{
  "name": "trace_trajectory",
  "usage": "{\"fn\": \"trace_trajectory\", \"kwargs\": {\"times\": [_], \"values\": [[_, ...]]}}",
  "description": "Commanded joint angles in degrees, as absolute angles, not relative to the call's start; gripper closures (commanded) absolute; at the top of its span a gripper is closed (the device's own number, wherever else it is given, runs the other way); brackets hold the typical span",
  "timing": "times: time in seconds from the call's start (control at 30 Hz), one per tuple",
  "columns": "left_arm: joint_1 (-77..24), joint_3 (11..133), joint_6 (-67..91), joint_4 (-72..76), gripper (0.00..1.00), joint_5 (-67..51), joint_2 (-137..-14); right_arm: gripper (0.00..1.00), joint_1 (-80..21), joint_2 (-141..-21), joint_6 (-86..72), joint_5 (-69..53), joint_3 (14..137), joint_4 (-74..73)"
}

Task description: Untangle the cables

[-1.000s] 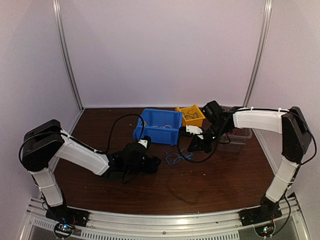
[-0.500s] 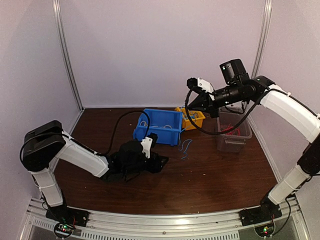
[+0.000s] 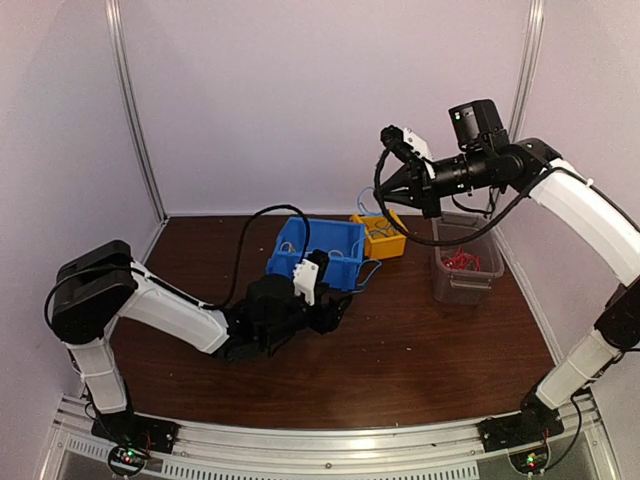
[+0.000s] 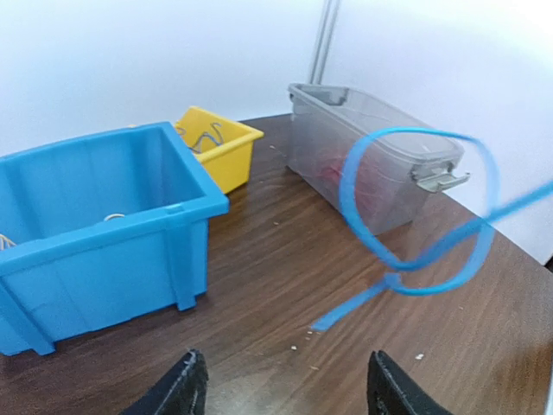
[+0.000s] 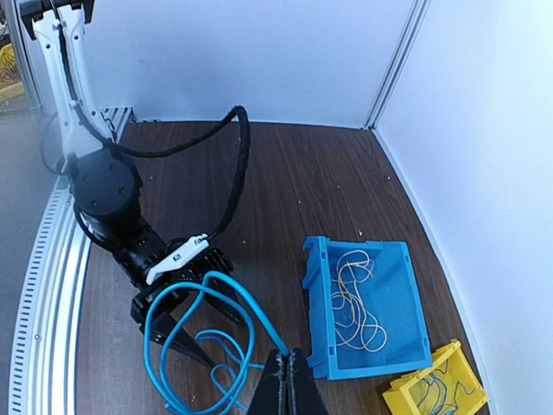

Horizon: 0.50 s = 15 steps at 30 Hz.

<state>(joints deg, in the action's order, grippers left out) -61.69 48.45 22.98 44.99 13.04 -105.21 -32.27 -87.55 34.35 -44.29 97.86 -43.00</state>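
Right pincer [image 5: 286, 380] was pressed together on a thin blue cable [image 4: 393, 279], high above the far right part of the table [image 3: 420, 350]. This cable was smooth and flexible. It hung in loose round loops that crossed several times, and its lower end came down near the wood in front of the blue bin [image 3: 335, 240]; I could not tell if it touched. Left pincer [image 4: 285, 393] stood apart and empty, low over the table, near this bin. The bin was hard plastic, rectangular, with thin yellow cables [image 5: 354, 298] coiled inside. Beside it along the far edge stood a small yellow bin [image 3: 385, 235] and a clear box [image 3: 468, 280] holding red cables [image 3: 460, 260]. One second before, the right pincer was low and the blue cable lay on the table; the left pincer was farther from the blue bin.
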Motion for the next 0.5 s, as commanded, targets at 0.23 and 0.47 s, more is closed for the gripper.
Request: {"fn": "trace_trajectory", "kwargs": {"times": [0.23, 0.47], "values": [[-62.6, 49.2, 12.5, 59.8, 0.35, 4.4, -109.7, 1.0, -32.6, -86.4, 29.4, -49.6, 100.3, -42.5], [-63.1, 47.5, 11.4, 59.7, 0.36, -4.6, -109.3, 1.0, -32.6, -86.1, 29.5, -49.4, 99.3, -42.3]]}}
